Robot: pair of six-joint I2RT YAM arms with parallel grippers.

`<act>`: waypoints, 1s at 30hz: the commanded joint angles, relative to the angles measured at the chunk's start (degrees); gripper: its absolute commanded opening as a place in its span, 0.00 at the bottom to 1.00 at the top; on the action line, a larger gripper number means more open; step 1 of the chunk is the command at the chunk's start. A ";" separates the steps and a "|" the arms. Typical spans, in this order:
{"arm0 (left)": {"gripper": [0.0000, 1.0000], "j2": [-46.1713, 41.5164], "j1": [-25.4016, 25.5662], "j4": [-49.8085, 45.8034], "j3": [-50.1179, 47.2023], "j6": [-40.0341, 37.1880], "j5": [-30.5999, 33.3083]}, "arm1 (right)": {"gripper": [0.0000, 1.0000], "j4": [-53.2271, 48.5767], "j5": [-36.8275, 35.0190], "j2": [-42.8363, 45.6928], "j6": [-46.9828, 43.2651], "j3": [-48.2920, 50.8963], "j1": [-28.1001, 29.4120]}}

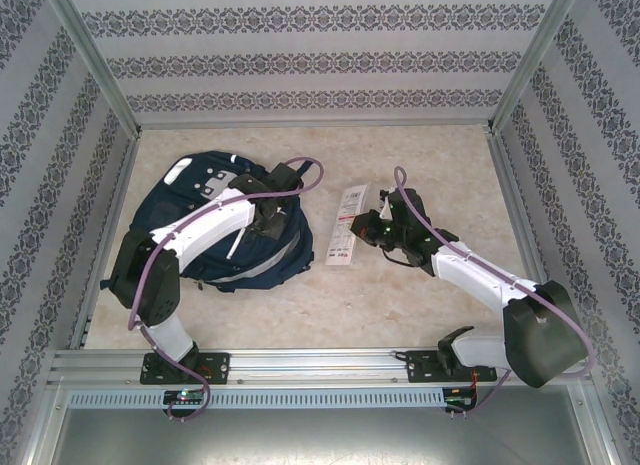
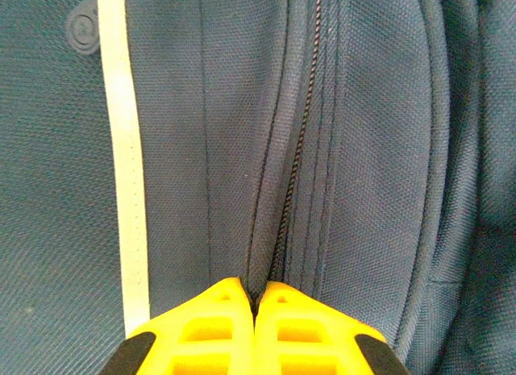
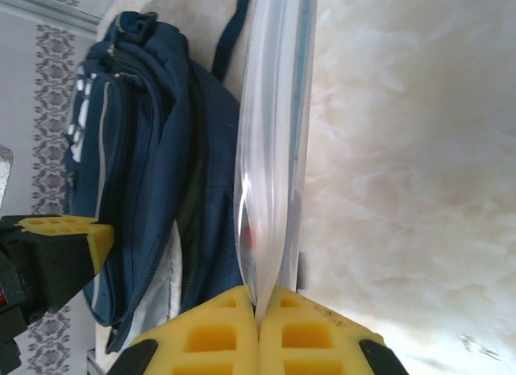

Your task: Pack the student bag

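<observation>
Flat on the left half of the counter (image 1: 420, 295): the student bag (image 1: 175, 200), navy with a white stripe (image 2: 129, 173), the left arm (image 1: 215, 225) draped across it. Pinching a fabric fold beside the zipper (image 2: 302, 133) with the left tool (image 2: 255, 298), yellow fingers pressed together. Clamping one edge of a clear plastic packet (image 3: 270, 109) with the right tool (image 3: 258, 306), fingers closed tight on the film. Held up just right of the bag, slightly apart from it: that packet, white with red print from above.
</observation>
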State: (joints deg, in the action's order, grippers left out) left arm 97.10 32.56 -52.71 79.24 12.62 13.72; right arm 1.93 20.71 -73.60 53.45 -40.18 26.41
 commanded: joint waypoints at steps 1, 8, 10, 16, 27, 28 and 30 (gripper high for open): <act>0.00 -5.34 -0.94 -1.52 5.27 1.91 5.93 | 0.00 5.76 1.74 0.44 3.40 -2.57 0.98; 0.00 -9.51 -3.56 -2.33 12.21 3.96 3.74 | 0.00 16.66 3.00 -2.82 10.51 -2.90 4.26; 0.00 -10.02 -4.69 -2.52 13.97 4.51 2.31 | 0.00 22.80 3.02 -5.06 13.88 -2.49 5.33; 0.00 -10.52 -6.63 -2.23 17.52 5.50 -1.44 | 0.00 39.30 2.46 -16.23 21.69 -5.58 9.77; 0.00 -12.10 -7.34 -1.96 15.33 7.65 -4.22 | 0.00 43.56 1.50 -39.08 25.39 -24.74 17.30; 0.00 -12.28 -7.38 -1.76 15.02 7.77 -4.53 | 0.00 43.51 1.43 -40.79 25.64 -26.13 17.67; 0.00 -12.62 -7.48 -1.40 14.33 8.06 -5.22 | 0.02 42.80 1.48 -44.17 26.09 -29.31 18.62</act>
State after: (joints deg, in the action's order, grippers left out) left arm 88.29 25.36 -57.91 93.23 18.70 10.31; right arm 41.89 22.37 -114.65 78.35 -65.80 43.88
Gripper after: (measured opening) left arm 0.062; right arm 0.041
